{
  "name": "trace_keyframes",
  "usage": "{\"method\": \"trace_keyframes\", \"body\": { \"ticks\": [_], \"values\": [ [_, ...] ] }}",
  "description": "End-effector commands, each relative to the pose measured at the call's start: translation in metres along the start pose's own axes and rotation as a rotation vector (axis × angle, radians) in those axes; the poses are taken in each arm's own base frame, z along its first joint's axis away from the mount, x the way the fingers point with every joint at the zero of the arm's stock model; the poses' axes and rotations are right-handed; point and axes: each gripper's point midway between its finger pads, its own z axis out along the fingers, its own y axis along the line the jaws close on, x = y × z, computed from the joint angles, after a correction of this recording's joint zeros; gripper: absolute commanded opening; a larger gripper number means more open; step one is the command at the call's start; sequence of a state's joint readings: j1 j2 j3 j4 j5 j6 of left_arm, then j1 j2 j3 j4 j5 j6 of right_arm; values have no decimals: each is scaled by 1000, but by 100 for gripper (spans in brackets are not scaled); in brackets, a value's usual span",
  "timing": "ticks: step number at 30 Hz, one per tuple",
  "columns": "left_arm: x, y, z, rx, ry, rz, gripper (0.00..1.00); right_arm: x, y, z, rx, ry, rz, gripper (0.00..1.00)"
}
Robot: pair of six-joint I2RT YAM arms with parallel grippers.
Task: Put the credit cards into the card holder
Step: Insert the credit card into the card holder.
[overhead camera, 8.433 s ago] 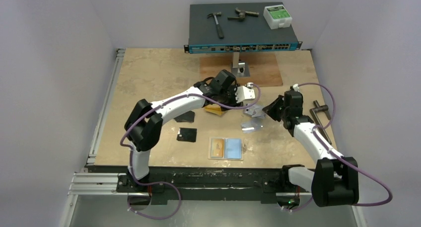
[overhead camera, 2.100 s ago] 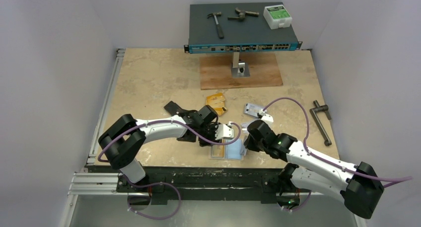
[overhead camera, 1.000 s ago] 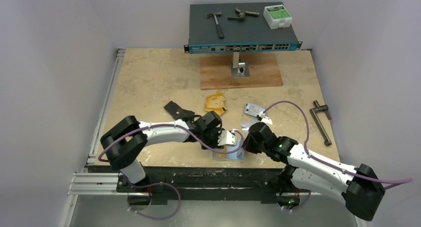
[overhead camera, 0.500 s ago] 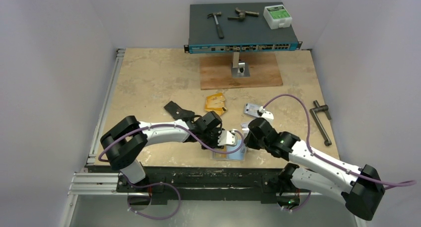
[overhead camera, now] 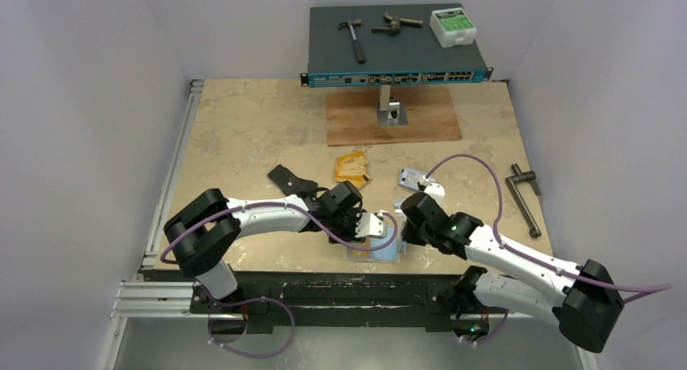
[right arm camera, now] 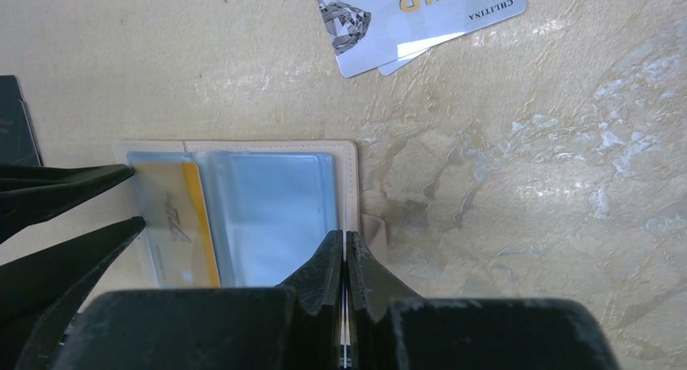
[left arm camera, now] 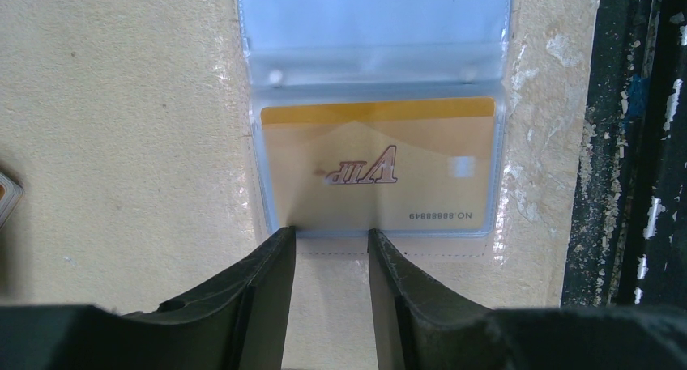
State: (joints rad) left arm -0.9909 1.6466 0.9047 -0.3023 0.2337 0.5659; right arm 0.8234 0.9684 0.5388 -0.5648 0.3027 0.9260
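orange-gold card (left arm camera: 377, 172) sits inside the open card holder (right arm camera: 243, 146). left gripper (left arm camera: 328, 234) has its fingers apart, tips touching the holder's edge beside this card; right gripper (right arm camera: 344, 242) is closed at the opposite edge.

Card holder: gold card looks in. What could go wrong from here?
1. The right gripper, shut, seems to pin the card holder only at its edge by the snap tab; a nudge from the open left gripper could pivot it.
2. The silver cards lie loose near that gripper; retreating could scatter them.
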Motion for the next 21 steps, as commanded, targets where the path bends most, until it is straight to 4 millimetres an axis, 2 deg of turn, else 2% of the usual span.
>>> {"method": "trace_keyframes", "body": {
  "ticks": [1,5,10,21],
  "values": [
    [3,-1,1,-4,3,24,37,-6,0,0,-1,-32,17,0],
    [3,-1,1,-3,4,24,37,-3,4,-3,-35,-22,35,0],
    [2,-1,1,-6,3,24,37,-11,7,-12,-72,-58,53,0],
    [2,0,0,-9,2,26,37,-1,3,-2,-46,-22,46,0]
  ]
}}
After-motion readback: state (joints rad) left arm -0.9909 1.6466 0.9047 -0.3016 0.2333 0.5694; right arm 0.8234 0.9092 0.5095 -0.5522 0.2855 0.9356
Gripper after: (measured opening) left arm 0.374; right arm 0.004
